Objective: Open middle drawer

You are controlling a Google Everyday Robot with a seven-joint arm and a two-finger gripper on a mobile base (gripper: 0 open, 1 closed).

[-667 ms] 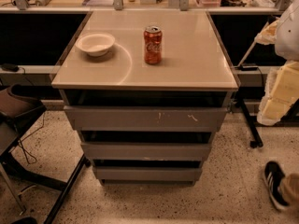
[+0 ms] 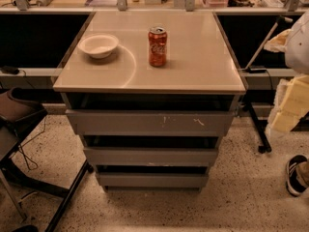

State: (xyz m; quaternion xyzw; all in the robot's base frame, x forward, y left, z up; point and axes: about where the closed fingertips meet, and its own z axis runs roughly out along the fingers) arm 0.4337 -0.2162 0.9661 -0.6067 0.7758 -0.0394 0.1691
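Observation:
The grey cabinet has three drawer fronts stacked under its top. The middle drawer is a plain flat grey front between the widest scratched front and the narrowest bottom front. It sits shut, with a dark gap above it. My arm comes in at the right edge, and my gripper hangs pale and cream-coloured beside the cabinet's right side, about level with the top front and well apart from the middle drawer.
On the cabinet top stand a red soda can and a white bowl. A dark chair stands at the left. A black stand leg and a person's shoe are at the right.

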